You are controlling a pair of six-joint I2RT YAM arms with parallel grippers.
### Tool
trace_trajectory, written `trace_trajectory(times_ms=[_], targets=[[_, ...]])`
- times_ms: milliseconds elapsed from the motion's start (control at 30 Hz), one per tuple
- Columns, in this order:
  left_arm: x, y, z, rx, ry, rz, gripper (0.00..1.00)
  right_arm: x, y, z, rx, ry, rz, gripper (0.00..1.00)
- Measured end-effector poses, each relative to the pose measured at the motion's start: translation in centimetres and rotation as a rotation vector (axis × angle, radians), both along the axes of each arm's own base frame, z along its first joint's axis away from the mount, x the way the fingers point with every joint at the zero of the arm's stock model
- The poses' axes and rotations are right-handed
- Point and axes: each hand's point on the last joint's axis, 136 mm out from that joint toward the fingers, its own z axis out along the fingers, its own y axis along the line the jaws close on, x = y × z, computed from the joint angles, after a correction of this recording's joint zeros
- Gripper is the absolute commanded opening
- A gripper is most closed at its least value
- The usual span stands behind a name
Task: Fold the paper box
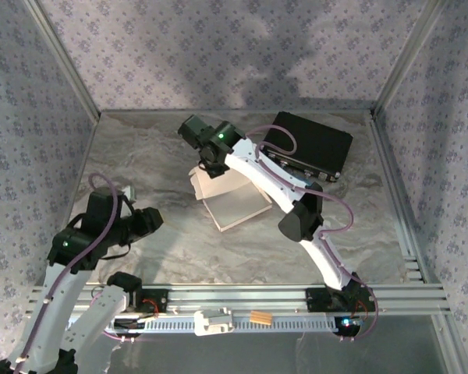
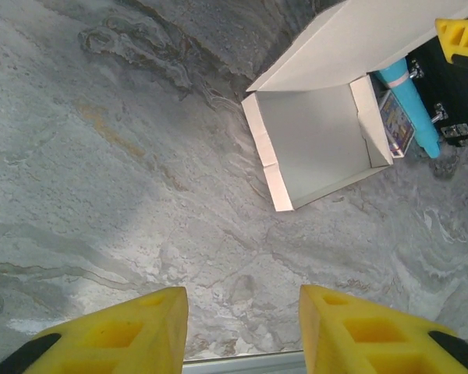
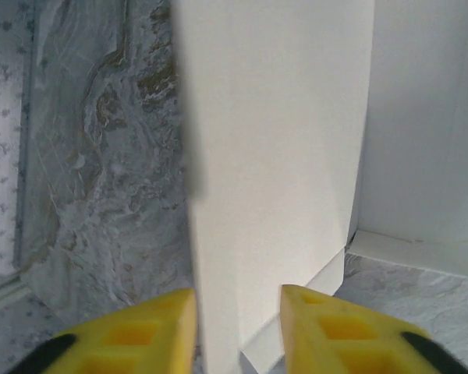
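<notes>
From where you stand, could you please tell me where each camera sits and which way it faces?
Top external: high behind the bases, looking down on the table, paper box and black case; left arm and right arm show.
Left wrist: on the left arm, looking down toward the box; open left gripper at the bottom.
Right wrist: close up on the box's raised flap; right gripper at the bottom.
Shared: all three see the box.

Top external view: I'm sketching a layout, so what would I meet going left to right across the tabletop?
Left claw → paper box → black case.
</notes>
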Motion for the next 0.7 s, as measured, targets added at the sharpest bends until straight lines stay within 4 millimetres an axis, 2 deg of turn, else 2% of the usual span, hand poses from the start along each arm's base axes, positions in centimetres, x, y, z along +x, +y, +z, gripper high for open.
trace_trajectory(times_ms=[100, 167, 267, 367, 433, 500, 600, 700], targets=[[0.6, -0.5, -0.4, 0.003, 0.012, -0.020, 0.45, 0.7, -0.2, 0.6, -0.036, -0.043, 0.056, 0.49], [1.2, -1.0, -0.9, 0.001, 0.020, -0.038, 0.47, 1.3, -0.5, 1.8, -0.091, -0.097, 0.144, 0.53], [2.6, -2.0, -2.0, 0.002, 0.027, -0.082, 0.48, 2.2, -1.5, 5.2, -0.216, -0.223, 0.413, 0.57], [4.6, -2.8, -3.2, 0.032, 0.036, -0.127, 0.48, 1.7, -4.0, 8.5, -0.351, -0.346, 0.785, 0.55], [6.3, -3.3, -4.4, 0.069, 0.044, -0.158, 0.48, 0.5, -7.7, 9.2, -0.432, -0.394, 1.019, 0.54], [7.7, -3.5, -5.6, 0.112, 0.043, -0.186, 0.48, -0.4, -12.0, 8.3, -0.483, -0.409, 1.185, 0.54], [9.9, -4.0, -6.8, 0.165, 0.007, -0.242, 0.48, -0.1, -18.1, 4.7, -0.503, -0.411, 1.346, 0.59], [11.7, -4.7, -7.7, 0.200, -0.021, -0.301, 0.49, 1.2, -21.9, 0.2, -0.509, -0.404, 1.472, 0.61]])
